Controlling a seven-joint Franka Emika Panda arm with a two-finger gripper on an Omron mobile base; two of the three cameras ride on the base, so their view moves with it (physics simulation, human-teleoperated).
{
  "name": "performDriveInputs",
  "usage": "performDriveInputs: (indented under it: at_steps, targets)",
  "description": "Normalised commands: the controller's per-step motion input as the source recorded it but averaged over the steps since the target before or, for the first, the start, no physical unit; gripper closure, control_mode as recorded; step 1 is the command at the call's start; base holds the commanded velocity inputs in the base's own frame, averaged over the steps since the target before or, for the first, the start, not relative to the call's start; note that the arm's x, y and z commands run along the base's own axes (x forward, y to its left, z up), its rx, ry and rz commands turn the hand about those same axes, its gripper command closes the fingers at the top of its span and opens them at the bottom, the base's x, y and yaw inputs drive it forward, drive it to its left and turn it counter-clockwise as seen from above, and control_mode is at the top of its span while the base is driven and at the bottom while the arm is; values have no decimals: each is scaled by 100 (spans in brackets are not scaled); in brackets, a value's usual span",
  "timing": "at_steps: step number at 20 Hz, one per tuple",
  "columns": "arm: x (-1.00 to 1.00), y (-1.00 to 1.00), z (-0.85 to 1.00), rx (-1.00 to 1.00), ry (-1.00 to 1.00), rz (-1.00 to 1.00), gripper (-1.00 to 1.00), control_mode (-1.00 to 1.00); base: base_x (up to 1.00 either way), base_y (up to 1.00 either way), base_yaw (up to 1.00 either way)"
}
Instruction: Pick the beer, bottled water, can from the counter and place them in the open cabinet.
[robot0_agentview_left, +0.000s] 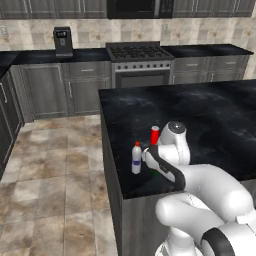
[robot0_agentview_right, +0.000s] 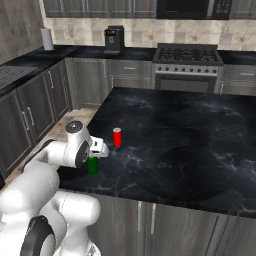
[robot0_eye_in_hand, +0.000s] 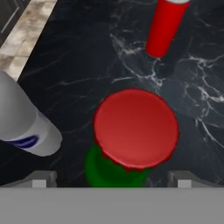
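A: Where do the three items stand?

B: All on the counter (robot0_agentview_left: 215, 120), near its front left corner. The beer (robot0_agentview_right: 93, 165) is upright, its green body partly hidden behind the hand in the right base view. In the hand view it sits directly below the camera, red cap up, green glass showing under the cap.

A: Bottled water?

B: The bottled water (robot0_agentview_left: 136, 158) stands upright just beside the hand, on the side towards the counter's left edge. In the hand view its white body with a blue-marked label lies at the left, apart from the beer.

A: And the can?

B: The can (robot0_agentview_right: 117, 137) stands upright farther in on the counter, beyond the beer, clear of both bottles.

A: Gripper state?

B: The gripper (robot0_eye_in_hand: 111, 178) points down over the beer. Its fingertips (robot0_eye_in_hand: 43, 178) stand spread wide, one on each side of the bottle, with the cap between them. I see a gap on both sides; no contact with the glass is visible. Nothing is held.

A: Bottle tilt?

B: None seen.
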Motion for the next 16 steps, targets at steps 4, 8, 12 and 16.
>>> performDriveInputs:
  at_steps: [4,8,12,16]
  targets:
    - [6,0,-21,0,-1,0,-100,-100,0,0,0]
    - [8,0,-17,0,0,0,-100,-100,0,0,0]
    - [11,0,-12,0,0,0,-100,-100,0,0,0]
    - [2,0,-4,0,0,0,100,-100,0,0,0]
